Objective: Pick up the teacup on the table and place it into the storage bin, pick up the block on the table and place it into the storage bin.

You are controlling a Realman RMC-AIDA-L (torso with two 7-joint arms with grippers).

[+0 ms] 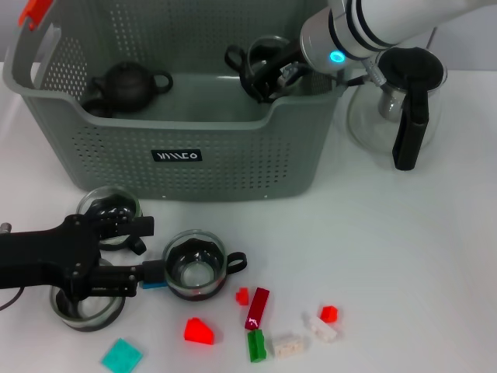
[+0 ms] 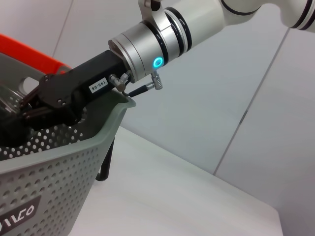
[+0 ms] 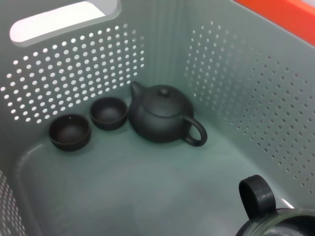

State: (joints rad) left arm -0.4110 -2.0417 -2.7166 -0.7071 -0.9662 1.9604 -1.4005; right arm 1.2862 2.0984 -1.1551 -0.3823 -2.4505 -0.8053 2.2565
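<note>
Left gripper [image 1: 147, 250] is seen low at the table's near left, fingers spread wide, one finger near a glass cup [image 1: 111, 211], the other near a glass teacup [image 1: 196, 267] with a black handle; nothing is gripped. A third glass cup [image 1: 81, 308] is partly hidden under the arm.

Nearby on the table, loose blocks are scattered: a teal block [image 1: 122, 356], a red block [image 1: 199, 331], a dark red bar [image 1: 257, 308], a green piece [image 1: 255, 345], white pieces [image 1: 289, 345] and a small red piece [image 1: 328, 313].

Behind them the storage bin [image 1: 217, 151] is set, grey-green and perforated, with a black label. Inside, a dark teapot [image 3: 160, 114] stands beside two small dark cups [image 3: 108, 112], all at the bin's left end.

Right gripper [image 1: 260, 74] is held over the bin's right end, inside the rim, fingers closed on a glass teacup [image 3: 275, 219] with a black loop handle, seen above the bin floor in the right wrist view.

A clear glass pot [image 1: 396, 101] with black handle stands right of the bin.
</note>
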